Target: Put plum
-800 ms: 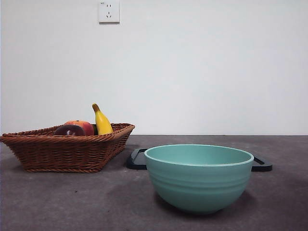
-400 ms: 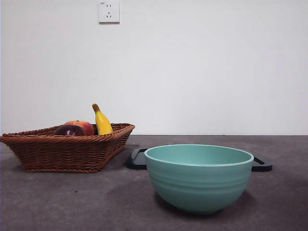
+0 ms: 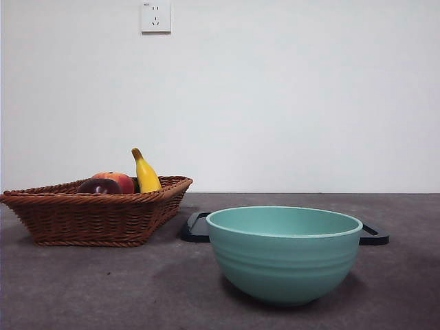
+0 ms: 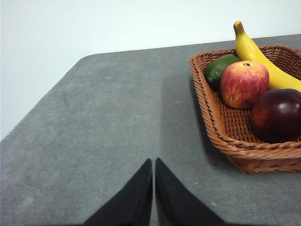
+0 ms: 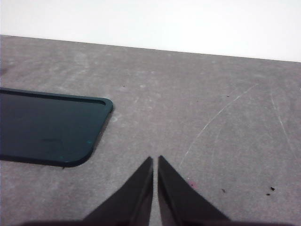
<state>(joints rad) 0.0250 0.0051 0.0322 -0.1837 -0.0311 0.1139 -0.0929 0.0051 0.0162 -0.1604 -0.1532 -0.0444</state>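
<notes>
- Your plum (image 4: 277,114) lies in the wicker basket (image 4: 221,129), at its near corner, touching the red-orange apple (image 4: 244,84)
- Behind them you see the banana (image 4: 256,55) and a green fruit (image 4: 220,69) in the same basket
- Your left gripper (image 4: 154,165) hovers over bare table (image 4: 103,122) beside the basket, jaws pressed together, holding nothing
- Your right gripper (image 5: 155,164) is likewise clenched and empty, near a dark tray (image 5: 44,125)
- A teal bowl (image 3: 284,253) stands in front of that tray

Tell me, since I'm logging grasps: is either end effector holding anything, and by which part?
Nothing is held. The left end effector and right end effector are both shut on nothing; the plum lies in the basket.
</notes>
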